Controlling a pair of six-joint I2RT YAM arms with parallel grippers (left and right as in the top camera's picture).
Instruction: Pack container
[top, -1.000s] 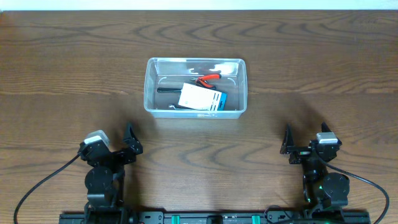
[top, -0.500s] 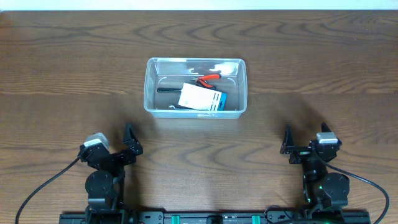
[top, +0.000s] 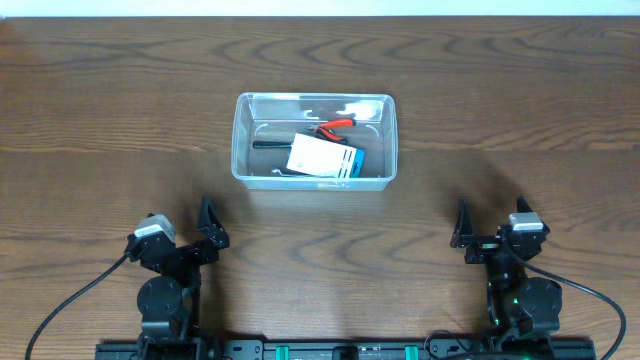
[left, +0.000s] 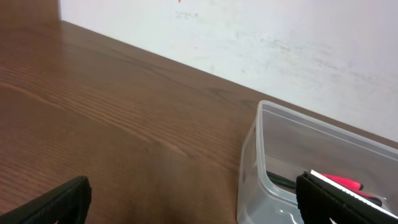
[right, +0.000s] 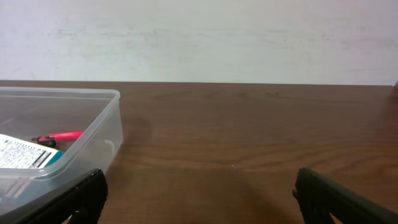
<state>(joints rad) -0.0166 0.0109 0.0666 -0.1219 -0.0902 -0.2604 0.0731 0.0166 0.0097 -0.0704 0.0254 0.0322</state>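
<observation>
The clear plastic container (top: 244, 140) stands at the middle of the table, also in the left wrist view (left: 261, 155) and the right wrist view (right: 102, 134). Inside lie a blue-and-white box (top: 322, 158), red-handled pliers (top: 336, 126) and a black tool (top: 270, 143). My left gripper (top: 208, 228) is open and empty near the front left, well short of the container. My right gripper (top: 462, 232) is open and empty at the front right, also apart from it.
The dark wooden table (top: 120, 100) runs to a white wall at the back (right: 199, 37). Black cables trail from both wrists to the front edge.
My left arm has hardly moved. The right arm and the container have not moved.
</observation>
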